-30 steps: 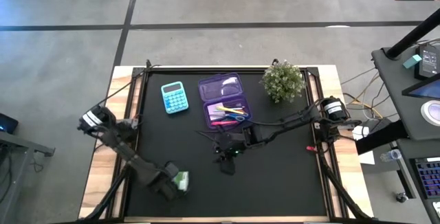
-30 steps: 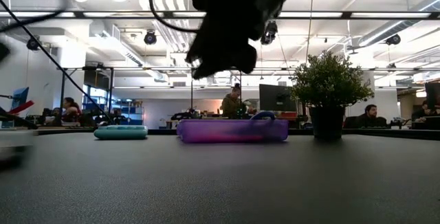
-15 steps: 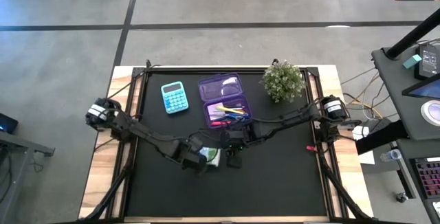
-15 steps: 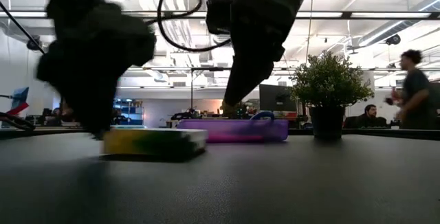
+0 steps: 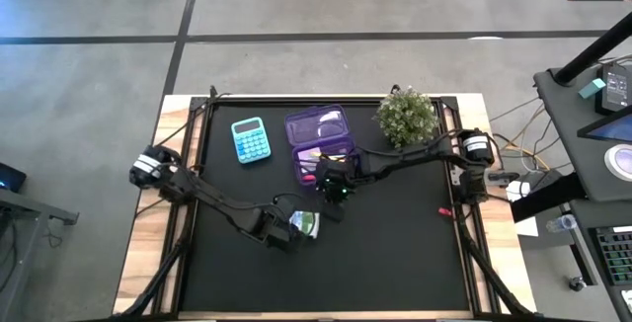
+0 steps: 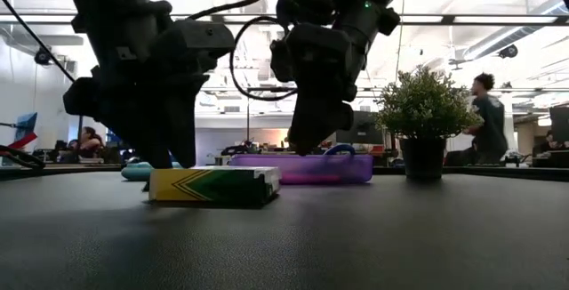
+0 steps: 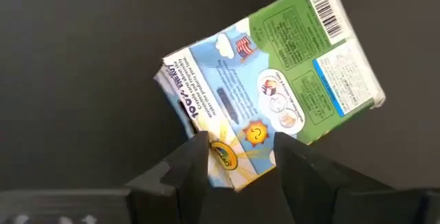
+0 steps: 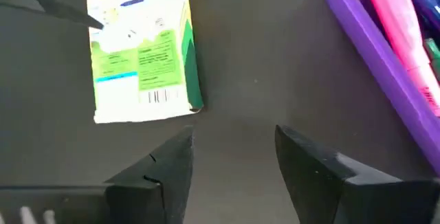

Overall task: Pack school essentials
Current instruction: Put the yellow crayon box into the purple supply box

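Between left gripper's (image 7: 237, 157) jaws lies green-and-white packet (image 7: 271, 99).

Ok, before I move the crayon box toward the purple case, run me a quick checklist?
1. Left gripper on the crayon box: ok, fingers straddle one end.
2. Box lifted: not ok, it lies flat on the table.
3. Right gripper empty: ok, open with nothing between the fingers.
4. Path to the purple case: not ok, right gripper hangs between box and case.
5. Room in case: cannot tell, pens already inside.
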Robot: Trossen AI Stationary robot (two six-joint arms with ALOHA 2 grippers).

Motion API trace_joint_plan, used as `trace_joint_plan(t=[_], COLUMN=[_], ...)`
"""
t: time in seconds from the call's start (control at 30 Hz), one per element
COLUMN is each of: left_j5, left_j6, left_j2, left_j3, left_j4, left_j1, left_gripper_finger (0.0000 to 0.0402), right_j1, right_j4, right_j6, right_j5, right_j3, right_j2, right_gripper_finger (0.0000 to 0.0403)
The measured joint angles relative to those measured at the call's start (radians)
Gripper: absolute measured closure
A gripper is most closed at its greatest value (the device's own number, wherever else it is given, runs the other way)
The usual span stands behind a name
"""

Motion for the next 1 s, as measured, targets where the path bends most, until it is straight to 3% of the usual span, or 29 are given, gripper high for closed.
trace_joint_plan(t=[0.13,0.57,1.0], left_j5=[-0.001,-0.039,-0.132], left_j6=[-0.026,-0.115,-0.114], left_j2=[0.006,0.047,0.055], left_j3=[-0.002,-0.014,-0.029], left_j4=[0.002,0.007,0.002], left_j1=[-0.026,-0.162,-0.232], left_gripper_finger=[0.0252,0.0252,0.0252], right_j1=[0.007,0.045,0.114], right_j4=[0.03,0.21,0.453], right_j6=[0.015,0.182,0.338], right_j5=[-0.009,-0.22,-0.266], right_j3=[-0.002,-0.008,0.0], right_j2=[0.0,0.064,0.206], right_gripper_finger=[0.0195,0.0128,0.0103])
